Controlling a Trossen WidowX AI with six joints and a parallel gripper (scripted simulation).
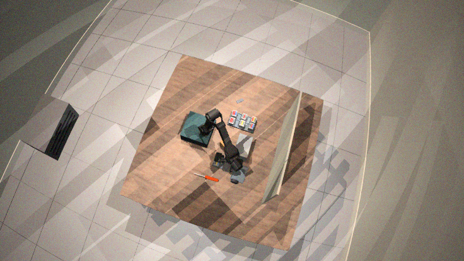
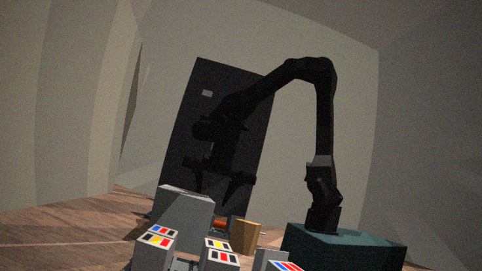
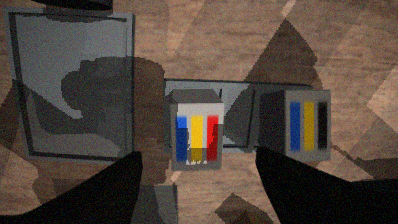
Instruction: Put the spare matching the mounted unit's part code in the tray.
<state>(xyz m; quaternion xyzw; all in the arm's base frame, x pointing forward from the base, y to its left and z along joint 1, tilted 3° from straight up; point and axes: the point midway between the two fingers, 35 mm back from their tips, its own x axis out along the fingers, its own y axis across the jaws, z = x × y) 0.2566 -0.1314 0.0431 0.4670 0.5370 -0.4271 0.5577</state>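
Note:
My gripper (image 3: 200,157) (image 2: 211,198) is part open and empty, pointing down. Between and beyond its fingertips in the wrist view stands a grey spare with blue, yellow and red bars (image 3: 197,137). It is in the small rack (image 3: 236,95); a second spare with blue, yellow and black bars (image 3: 309,125) is at that rack's right end, outside the right finger. The grey tray (image 3: 42,45) (image 1: 239,176) holds nothing that shows. The pale mounted unit (image 1: 244,142) (image 2: 183,217) stands upright; its back code is hidden in these views.
A rack with several colour-barred spares (image 1: 243,121) lies beyond the mounted unit. A tan block (image 2: 244,236) stands near it. An orange screwdriver (image 1: 212,178) lies near the small rack. A tall panel (image 1: 281,145) stands at the right. The arm's teal base block (image 1: 193,129) is at the left.

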